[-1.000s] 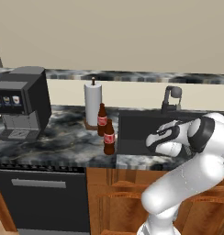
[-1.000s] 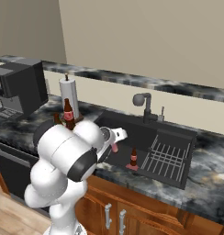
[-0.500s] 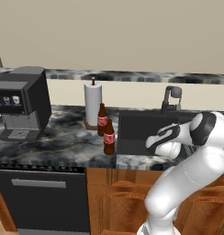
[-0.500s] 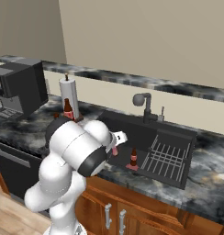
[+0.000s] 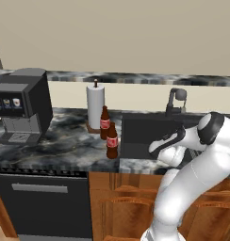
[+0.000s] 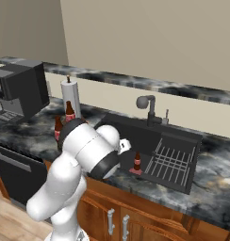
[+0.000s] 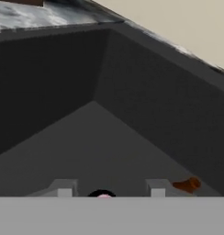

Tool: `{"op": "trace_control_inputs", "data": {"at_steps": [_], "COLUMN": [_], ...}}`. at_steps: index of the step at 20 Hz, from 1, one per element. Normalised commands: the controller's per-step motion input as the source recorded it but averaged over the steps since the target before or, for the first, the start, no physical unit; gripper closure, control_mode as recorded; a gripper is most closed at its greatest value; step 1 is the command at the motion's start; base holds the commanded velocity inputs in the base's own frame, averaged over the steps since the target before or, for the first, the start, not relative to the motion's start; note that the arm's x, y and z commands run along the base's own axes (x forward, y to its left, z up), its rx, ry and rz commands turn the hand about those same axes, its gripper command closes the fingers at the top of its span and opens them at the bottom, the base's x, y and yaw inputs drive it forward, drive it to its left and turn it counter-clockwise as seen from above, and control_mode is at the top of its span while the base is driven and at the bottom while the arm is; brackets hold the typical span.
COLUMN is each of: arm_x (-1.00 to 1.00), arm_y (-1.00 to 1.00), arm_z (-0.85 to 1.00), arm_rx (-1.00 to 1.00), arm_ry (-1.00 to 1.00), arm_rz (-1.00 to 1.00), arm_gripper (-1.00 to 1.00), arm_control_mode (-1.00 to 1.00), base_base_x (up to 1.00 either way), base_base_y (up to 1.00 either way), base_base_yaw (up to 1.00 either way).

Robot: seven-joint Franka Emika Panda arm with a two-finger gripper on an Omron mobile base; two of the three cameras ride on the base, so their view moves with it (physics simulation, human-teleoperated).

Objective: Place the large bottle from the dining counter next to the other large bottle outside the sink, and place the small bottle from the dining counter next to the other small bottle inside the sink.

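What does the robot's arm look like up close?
The arm is glossy white, built of fat rounded segments with dark bands at the joints. Its hand is white with black trim. Two small pale grey fingers show squared tips. No cables or markings are visible.

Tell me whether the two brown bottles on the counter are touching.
Cannot tell. In the left base view the nearer brown bottle overlaps the farther brown bottle; in the right base view the arm hides their bases.

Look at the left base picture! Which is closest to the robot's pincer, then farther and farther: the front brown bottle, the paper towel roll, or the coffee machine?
From the pincer:
1. Front brown bottle, on the counter beside the sink.
2. Paper towel roll, behind the bottles.
3. Coffee machine, far left of the counter.
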Motion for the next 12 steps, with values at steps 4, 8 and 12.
{"op": "trace_control_inputs", "data": {"at_steps": [4, 8, 12], "arm_x": [0.0, 0.01, 0.14], "arm_y": [-0.28, -0.31, -0.26], "arm_z": [-0.02, 0.0, 0.02], "arm_rx": [0.0, 0.0, 0.0], "arm_ry": [-0.04, -0.05, -0.05], "arm_rz": [0.02, 0.02, 0.01], "arm_gripper": [-1.0, -1.0, -1.0], "arm_control_mode": [-1.0, -1.0, -1.0], "base_base_x": [0.0, 0.0, 0.0], "base_base_y": [0.0, 0.0, 0.0], "base_base_yaw": [0.0, 0.0, 0.0]}}
